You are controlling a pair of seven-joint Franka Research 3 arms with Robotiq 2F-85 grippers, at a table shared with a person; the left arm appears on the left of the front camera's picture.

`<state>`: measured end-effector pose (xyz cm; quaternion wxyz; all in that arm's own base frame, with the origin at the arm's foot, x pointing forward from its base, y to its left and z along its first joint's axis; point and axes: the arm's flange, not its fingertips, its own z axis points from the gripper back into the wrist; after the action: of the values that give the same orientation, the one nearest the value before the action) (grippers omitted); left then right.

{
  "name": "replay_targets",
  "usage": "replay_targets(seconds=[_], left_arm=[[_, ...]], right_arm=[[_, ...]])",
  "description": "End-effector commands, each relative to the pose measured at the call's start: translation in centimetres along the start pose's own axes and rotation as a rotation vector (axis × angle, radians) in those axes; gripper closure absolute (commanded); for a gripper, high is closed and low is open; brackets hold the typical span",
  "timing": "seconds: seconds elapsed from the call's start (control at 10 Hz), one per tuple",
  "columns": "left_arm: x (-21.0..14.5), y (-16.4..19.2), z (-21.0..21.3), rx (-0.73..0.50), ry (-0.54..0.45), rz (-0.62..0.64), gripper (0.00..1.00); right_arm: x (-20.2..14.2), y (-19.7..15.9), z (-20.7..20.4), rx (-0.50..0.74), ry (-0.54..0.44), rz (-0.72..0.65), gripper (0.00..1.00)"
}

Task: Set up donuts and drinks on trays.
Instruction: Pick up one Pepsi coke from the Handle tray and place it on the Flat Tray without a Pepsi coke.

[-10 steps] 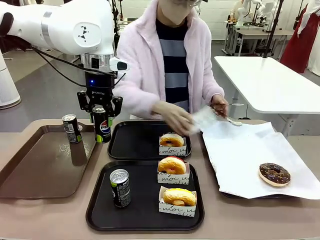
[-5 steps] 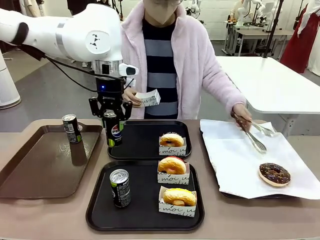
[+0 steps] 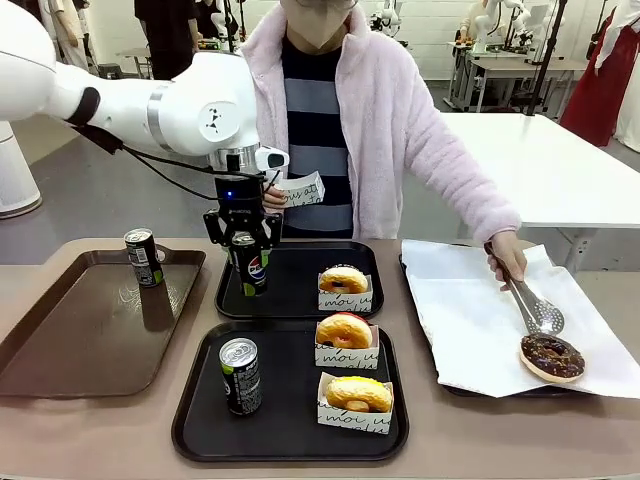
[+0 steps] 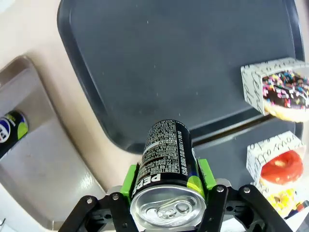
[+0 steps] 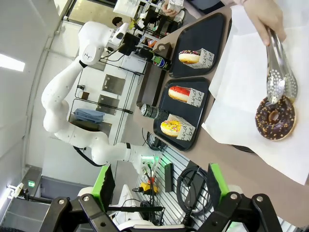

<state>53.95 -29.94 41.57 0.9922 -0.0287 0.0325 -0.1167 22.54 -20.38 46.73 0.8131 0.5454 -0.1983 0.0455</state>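
Over the far black tray (image 3: pixel 285 300), my left jaws clamp the slick, rigid Pepsi can (image 3: pixel 249 265) just below its top.

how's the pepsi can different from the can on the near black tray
The Pepsi can is clamped in the left gripper at the far black tray's left edge; the green-marked can stands free on the near black tray. The first bears a red-white-blue logo, the second green-white marks. Both are slim, dark, upright, silver-topped.

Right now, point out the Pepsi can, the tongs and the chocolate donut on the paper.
Pepsi can (image 3: pixel 249 268): front view, logo on its side.
Tongs (image 3: pixel 536 311): front view, spoon-shaped tip.
Chocolate donut (image 3: pixel 551 356): front view, iced top.
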Motion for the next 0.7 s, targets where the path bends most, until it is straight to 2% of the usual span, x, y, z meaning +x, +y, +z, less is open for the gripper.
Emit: replay_targets(seconds=[0.0, 0.6], left_arm=[[0.5, 0.3, -0.6, -0.024, -0.054, 0.008, 0.41], [1.4, 0.7, -3.6, 0.059, -0.075, -0.043, 0.41]], right_arm=[[0.3, 0.0, 0.1, 0.027, -0.017, 0.018, 0.0], [0.3, 0.0, 0.1, 0.027, -0.017, 0.018, 0.0]])
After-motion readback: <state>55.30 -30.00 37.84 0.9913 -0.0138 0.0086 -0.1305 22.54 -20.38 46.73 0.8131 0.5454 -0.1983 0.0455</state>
